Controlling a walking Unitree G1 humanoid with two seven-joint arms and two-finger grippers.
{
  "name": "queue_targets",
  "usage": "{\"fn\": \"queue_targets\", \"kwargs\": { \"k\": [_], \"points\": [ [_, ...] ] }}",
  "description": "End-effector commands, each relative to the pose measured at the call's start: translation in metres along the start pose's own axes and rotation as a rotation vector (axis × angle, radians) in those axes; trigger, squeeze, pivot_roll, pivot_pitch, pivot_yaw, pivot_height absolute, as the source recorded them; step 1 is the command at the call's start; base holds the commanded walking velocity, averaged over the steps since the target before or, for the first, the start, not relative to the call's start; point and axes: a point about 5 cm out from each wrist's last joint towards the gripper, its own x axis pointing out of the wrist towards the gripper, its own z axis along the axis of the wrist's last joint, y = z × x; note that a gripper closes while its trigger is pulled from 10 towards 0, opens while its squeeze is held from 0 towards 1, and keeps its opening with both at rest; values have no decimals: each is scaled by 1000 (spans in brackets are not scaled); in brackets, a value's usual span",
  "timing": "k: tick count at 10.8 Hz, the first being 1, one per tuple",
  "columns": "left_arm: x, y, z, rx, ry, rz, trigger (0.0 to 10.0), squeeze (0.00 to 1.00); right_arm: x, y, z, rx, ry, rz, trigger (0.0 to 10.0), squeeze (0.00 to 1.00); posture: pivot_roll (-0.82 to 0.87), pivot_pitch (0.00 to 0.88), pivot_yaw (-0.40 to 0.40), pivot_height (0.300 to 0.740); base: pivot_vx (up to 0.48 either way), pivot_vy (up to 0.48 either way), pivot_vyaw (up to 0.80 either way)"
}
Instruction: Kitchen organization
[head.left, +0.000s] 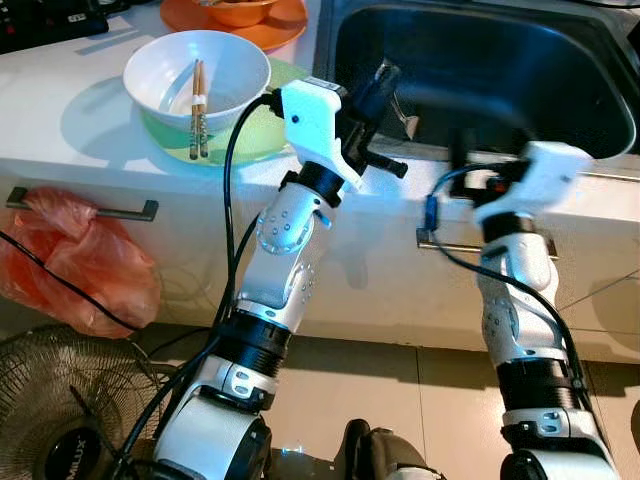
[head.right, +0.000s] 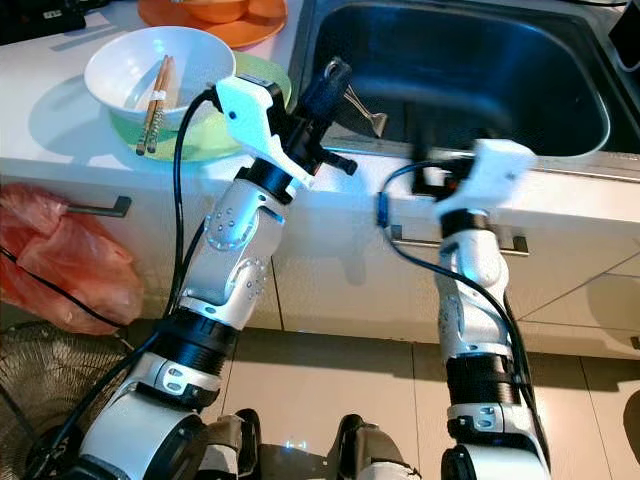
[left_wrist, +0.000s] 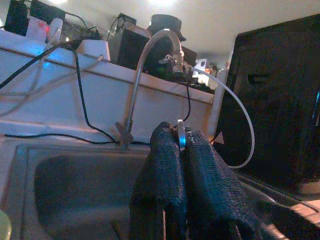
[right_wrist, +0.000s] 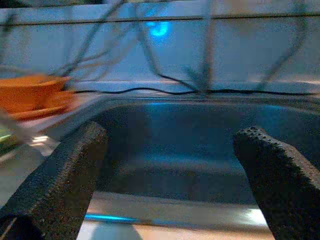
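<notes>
My left gripper (head.left: 386, 76) is raised over the front left corner of the dark steel sink (head.left: 480, 60), shut on a small metal utensil (head.right: 366, 116) that sticks out over the basin. The utensil's silver handle shows between the black fingertips (left_wrist: 165, 145). My right gripper (right_wrist: 170, 165) is open at the sink's front rim, pointing into the basin with nothing between its fingers; it looks blurred (head.left: 463, 150). To the left on the white counter, a white bowl (head.left: 235, 65) holding chopsticks (head.left: 197, 110) sits on a green plate (head.left: 250, 140).
An orange bowl on an orange plate (head.left: 275, 30) stands behind the white bowl. A curved faucet (left_wrist: 150, 50) rises behind the sink. A red plastic bag (head.left: 80, 265) hangs from a drawer handle (head.left: 85, 208). A floor fan (head.left: 50, 400) is at lower left.
</notes>
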Motion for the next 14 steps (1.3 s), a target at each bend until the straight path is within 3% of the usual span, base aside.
{"fn": "queue_targets", "kwargs": {
  "k": [1, 3, 8, 14],
  "points": [
    [17, -29, 5, -61, -40, -77, 10000, 0, 3, 10, 9, -8, -32, 80, 10000, 0, 98, 210, -34, 740, 0, 0, 0],
    [20, -28, 6, -52, -51, -85, 10000, 0, 2, 23, 12, 14, -47, 167, 10000, 0, 96, 210, -31, 740, 0, 0, 0],
    [25, -37, 8, -45, -60, -137, 10000, 0, -2, 38, 8, 28, -24, 270, 10000, 0, 97, 213, -31, 740, 0, 0, 0],
    [15, -46, -3, -37, -1, -195, 10000, 0, 2, 38, 10, 17, -50, 224, 10000, 0, 100, 215, -26, 740, 0, 0, 0]
  ]
}}
